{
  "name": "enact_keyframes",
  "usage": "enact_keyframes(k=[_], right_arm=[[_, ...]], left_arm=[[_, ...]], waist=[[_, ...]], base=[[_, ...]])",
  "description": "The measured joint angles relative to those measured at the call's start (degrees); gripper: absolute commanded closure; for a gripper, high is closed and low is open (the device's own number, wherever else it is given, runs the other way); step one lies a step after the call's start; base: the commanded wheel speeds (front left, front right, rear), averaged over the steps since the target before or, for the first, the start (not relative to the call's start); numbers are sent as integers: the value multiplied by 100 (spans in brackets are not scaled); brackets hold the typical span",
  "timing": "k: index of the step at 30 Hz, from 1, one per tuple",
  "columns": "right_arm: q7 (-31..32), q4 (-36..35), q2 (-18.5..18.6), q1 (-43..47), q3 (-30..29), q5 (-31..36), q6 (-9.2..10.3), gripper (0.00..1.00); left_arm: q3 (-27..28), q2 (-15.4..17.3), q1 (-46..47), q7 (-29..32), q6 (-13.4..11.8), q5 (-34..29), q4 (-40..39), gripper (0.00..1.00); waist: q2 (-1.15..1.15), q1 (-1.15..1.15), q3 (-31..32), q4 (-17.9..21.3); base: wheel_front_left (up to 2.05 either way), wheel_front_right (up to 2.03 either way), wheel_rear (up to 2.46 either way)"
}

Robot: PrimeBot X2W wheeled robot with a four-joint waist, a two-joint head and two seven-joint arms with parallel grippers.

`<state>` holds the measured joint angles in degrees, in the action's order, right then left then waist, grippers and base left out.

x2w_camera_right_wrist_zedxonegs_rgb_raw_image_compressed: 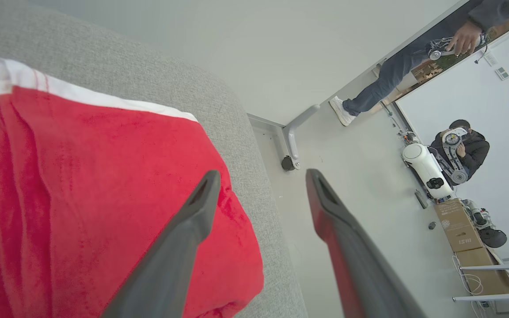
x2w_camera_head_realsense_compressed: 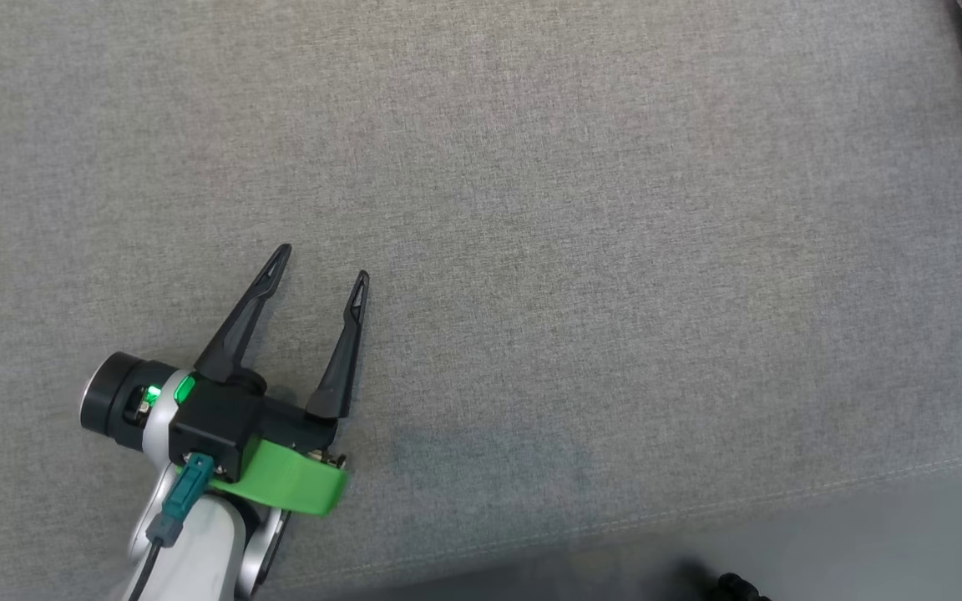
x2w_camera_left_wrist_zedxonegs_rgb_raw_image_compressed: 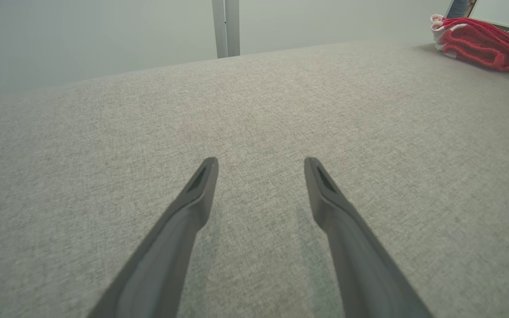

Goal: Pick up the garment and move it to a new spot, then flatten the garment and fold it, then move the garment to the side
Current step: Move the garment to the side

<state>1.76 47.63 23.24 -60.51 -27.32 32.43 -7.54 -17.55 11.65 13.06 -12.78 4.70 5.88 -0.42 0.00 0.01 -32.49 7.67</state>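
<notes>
Grey fabric surface (x2w_camera_head_realsense_compressed: 615,250) spreads under both arms, with a stitched seam along its near edge in the head view. At the lower left of that view the left gripper (x2w_camera_head_realsense_compressed: 321,265) has its two dark fingers spread wide with nothing between them. They point up and slightly right over bare fabric. In the left wrist view those fingers sit low over the cloth and throw faint shadows on it; whether the tips touch it I cannot tell.

In the right wrist view the right gripper (x2w_camera_right_wrist_zedxonegs_rgb_raw_image_compressed: 263,173) is also spread wide and grips nothing. One finger crosses in front of the garment (x2w_camera_right_wrist_zedxonegs_rgb_raw_image_compressed: 104,176), and whether it touches the cloth I cannot tell. The other finger stands over the floor (x2w_camera_right_wrist_zedxonegs_rgb_raw_image_compressed: 351,207) past the rounded edge of the surface, and its inner face is tinted red.

The garment is red with a white band along one edge. It is folded in layers and lies on the grey surface close to that edge. In the head view it shows as a red patch in the top right corner, well apart from the left gripper. In the left wrist view it lies at the far right of the surface.

Beyond the edge are a metal leg (x2w_camera_right_wrist_zedxonegs_rgb_raw_image_compressed: 296,137) with a castor, a standing person (x2w_camera_right_wrist_zedxonegs_rgb_raw_image_compressed: 382,84), a seated person (x2w_camera_right_wrist_zedxonegs_rgb_raw_image_compressed: 471,150) and cardboard boxes (x2w_camera_right_wrist_zedxonegs_rgb_raw_image_compressed: 457,225)
</notes>
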Motion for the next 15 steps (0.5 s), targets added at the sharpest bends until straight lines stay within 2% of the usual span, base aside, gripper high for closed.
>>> enact_keyframes(k=[6,11,15], right_arm=[[-447,118,-233,327,-274,-269,0,0],[-858,268,-566,756,-349,-837,0,0],[-1063,305,-794,992,-378,-1295,1,0]], left_arm=[[-22,-33,-10,-163,-4,51,133,0],[214,-227,-240,-201,-286,233,407,0],[441,-410,-403,-219,-398,539,494,0]], waist=[[0,0,348,-85],[0,-1,786,-155],[0,-1,1089,-189]], base=[[0,0,0],[0,0,0],[0,0,0]])
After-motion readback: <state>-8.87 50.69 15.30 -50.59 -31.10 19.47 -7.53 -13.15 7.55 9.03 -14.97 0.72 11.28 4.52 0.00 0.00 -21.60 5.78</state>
